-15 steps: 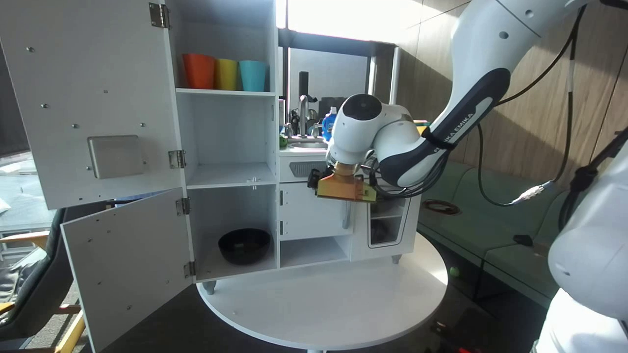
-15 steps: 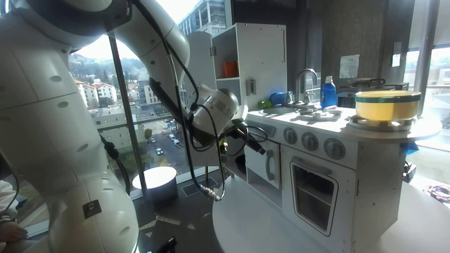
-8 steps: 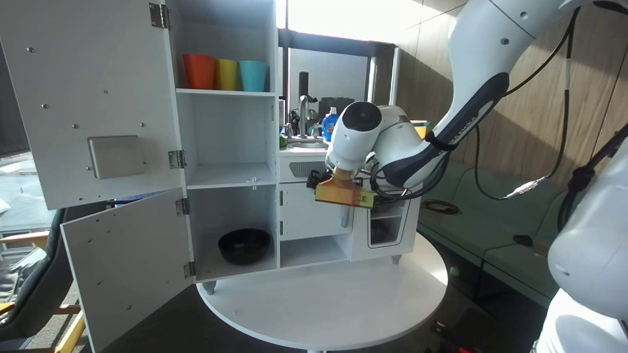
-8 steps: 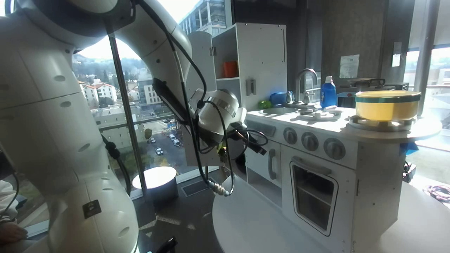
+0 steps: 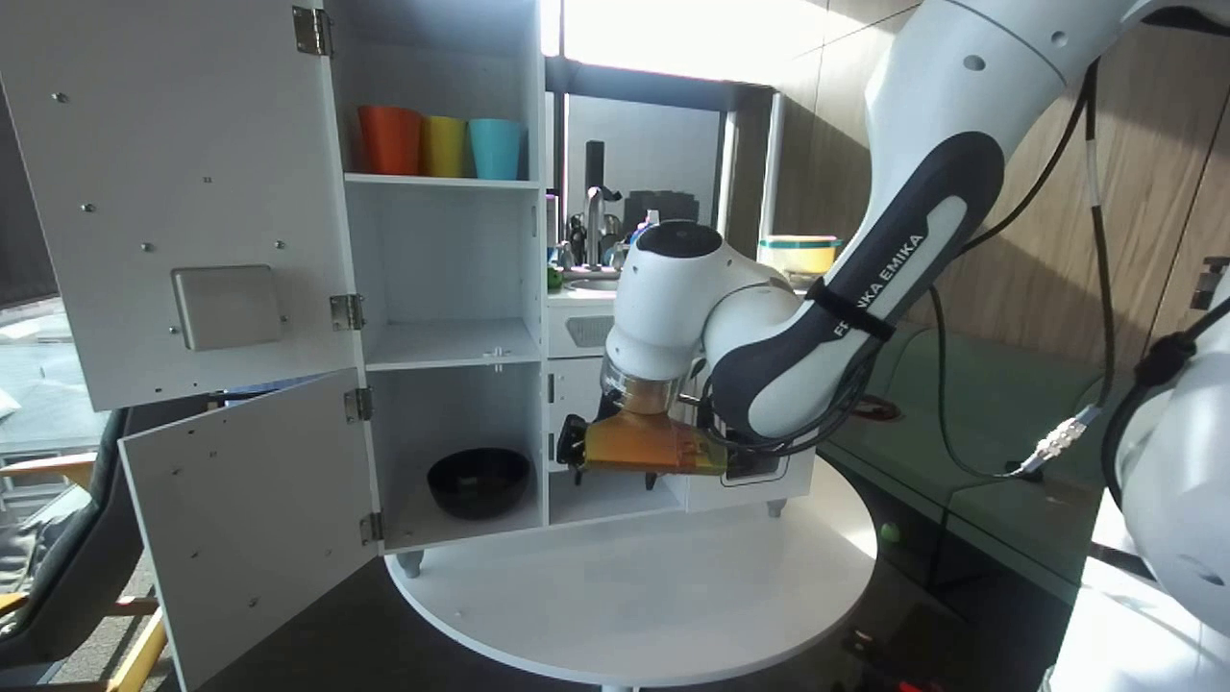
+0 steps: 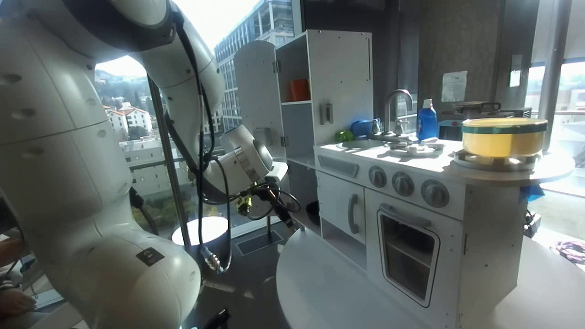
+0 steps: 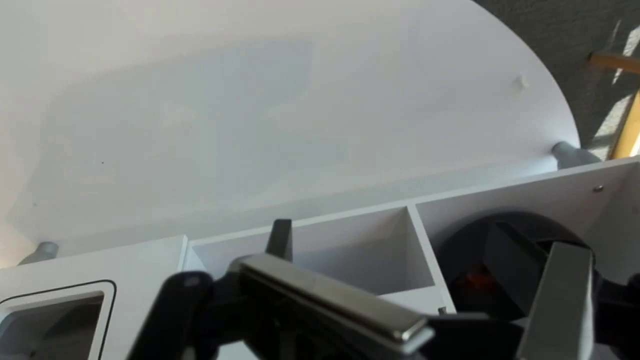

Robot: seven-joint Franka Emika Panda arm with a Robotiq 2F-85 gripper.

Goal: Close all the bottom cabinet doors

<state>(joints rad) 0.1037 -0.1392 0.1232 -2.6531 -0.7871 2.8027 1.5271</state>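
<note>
The white lower-left cabinet door (image 5: 252, 519) hangs wide open on its hinges in an exterior view. The small middle door (image 6: 336, 203) with a grey handle (image 6: 353, 214) sits flush and shut. The oven door (image 6: 406, 256) is shut. My gripper (image 5: 615, 479) is in front of the middle unit in an exterior view, pointing down and touching no door. In the wrist view the gripper (image 7: 397, 245) is open, with its fingers (image 7: 279, 242) wide apart and nothing between them. The middle door is mostly hidden by the gripper there.
The tall upper door (image 5: 211, 192) also stands open. A black bowl (image 5: 479, 483) is in the lower-left compartment. Cups (image 5: 444, 146) stand on the upper shelf. The round white table (image 5: 634, 601) bears the kitchen. A chair (image 5: 77, 548) stands behind the open lower door.
The gripper has moved down and back away from the kitchen front. The middle door's handle has shifted slightly inward since a second ago. The open left doors have not moved.
</note>
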